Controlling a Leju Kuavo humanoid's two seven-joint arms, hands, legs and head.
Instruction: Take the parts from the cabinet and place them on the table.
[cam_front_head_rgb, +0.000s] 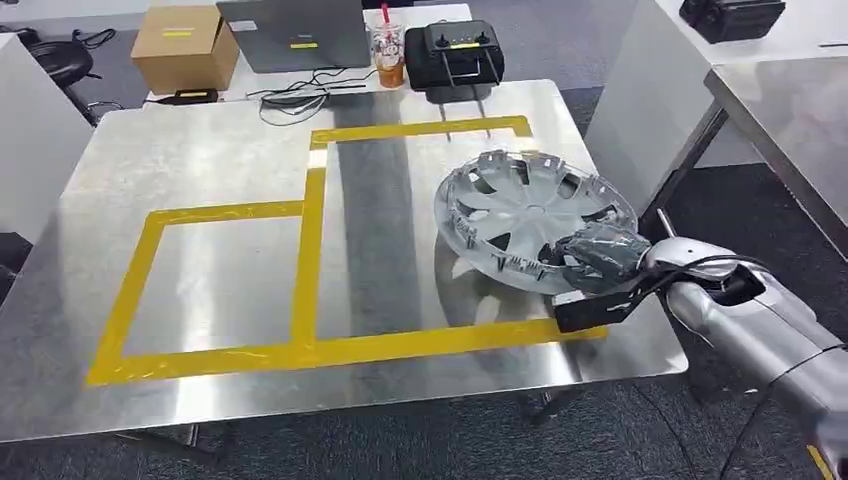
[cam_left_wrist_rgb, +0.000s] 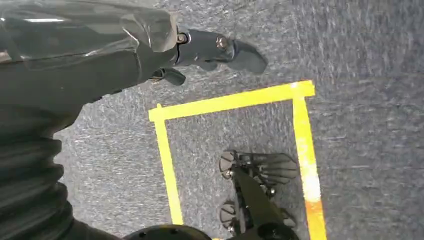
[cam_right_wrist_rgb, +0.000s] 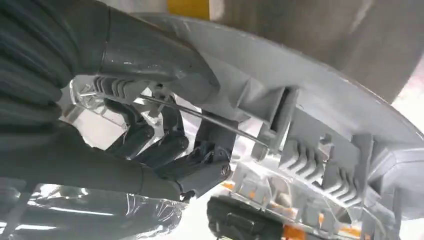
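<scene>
From the head view we look down on a brushed steel surface (cam_front_head_rgb: 230, 160) marked with yellow tape rectangles (cam_front_head_rgb: 315, 250). Our right hand (cam_front_head_rgb: 598, 252), at about four o'clock, grips the near rim of a round silver plastic wheel cover (cam_front_head_rgb: 530, 215), fingers curled around its ribbed edge. The cover hangs tilted over the right-hand taped rectangle, far side raised; we cannot tell whether its low edge touches the steel. In the right wrist view the dark fingers (cam_right_wrist_rgb: 165, 150) hook through the cover's clips.

We judge the fetching done for this part; lowering and letting go remain. Whether more parts wait in the cabinet is hidden from us.

Our left hand (cam_left_wrist_rgb: 210, 50) hangs over grey carpet, holding nothing, fingers loosely apart. At twelve o'clock sit a cardboard box (cam_front_head_rgb: 180, 45), a laptop (cam_front_head_rgb: 295, 30) and a drink cup (cam_front_head_rgb: 388, 50).
</scene>
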